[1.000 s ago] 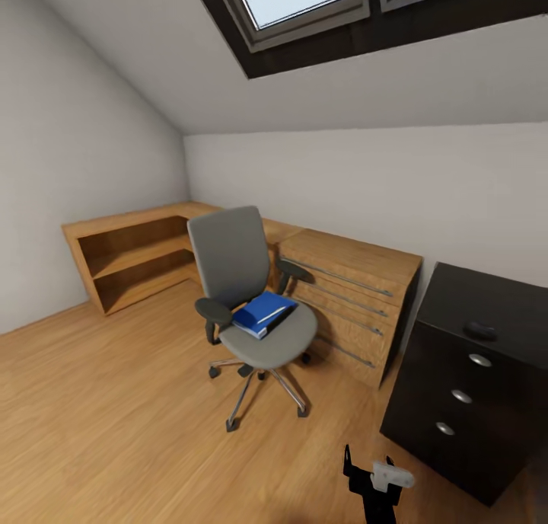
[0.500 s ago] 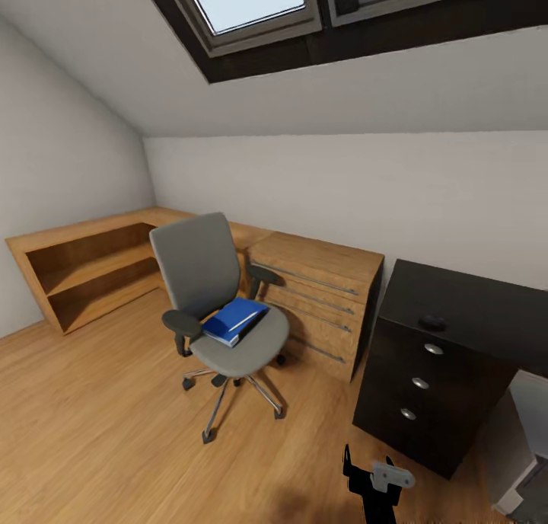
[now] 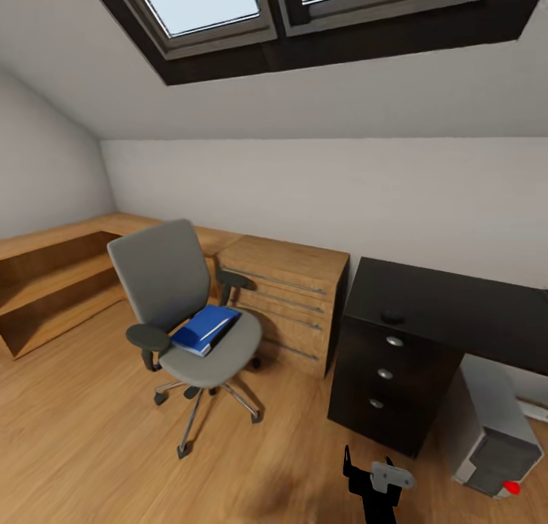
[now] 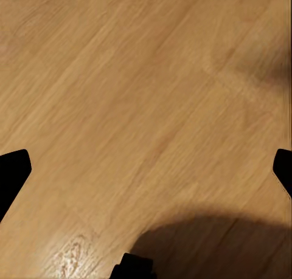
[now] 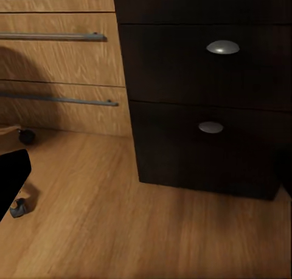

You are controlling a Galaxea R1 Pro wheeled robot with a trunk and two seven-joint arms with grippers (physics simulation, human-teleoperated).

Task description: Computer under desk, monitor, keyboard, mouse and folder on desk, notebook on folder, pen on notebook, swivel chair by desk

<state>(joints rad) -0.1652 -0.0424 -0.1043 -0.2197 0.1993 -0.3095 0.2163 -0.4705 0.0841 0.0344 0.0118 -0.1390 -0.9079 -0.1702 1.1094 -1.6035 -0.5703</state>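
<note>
The grey swivel chair [image 3: 164, 280] stands on the wooden floor left of centre, with the blue folder [image 3: 204, 329] lying flat on its seat. The black desk [image 3: 457, 303], with its three-drawer unit [image 3: 384, 373], is at the right, and a small dark mouse [image 3: 393, 316] rests on its top. The grey computer [image 3: 491, 429] stands on the floor under the desk. My right gripper [image 3: 371, 471] pokes up at the bottom edge, facing the drawers [image 5: 207, 78], open and empty. My left gripper [image 4: 146, 169] hangs open over bare floor. The monitor, keyboard, notebook and pen are out of view.
A light wooden drawer cabinet [image 3: 285, 295] stands between the chair and the desk, and low wooden shelves [image 3: 46, 280] run along the left wall. A skylight [image 3: 228, 6] sits in the sloped ceiling. A chair castor [image 5: 19, 209] is near my right gripper.
The camera has swung to the right, so chair and cabinets slid left in the picture. More of the desk and the computer under it came into view. The chair and folder themselves have not moved.
</note>
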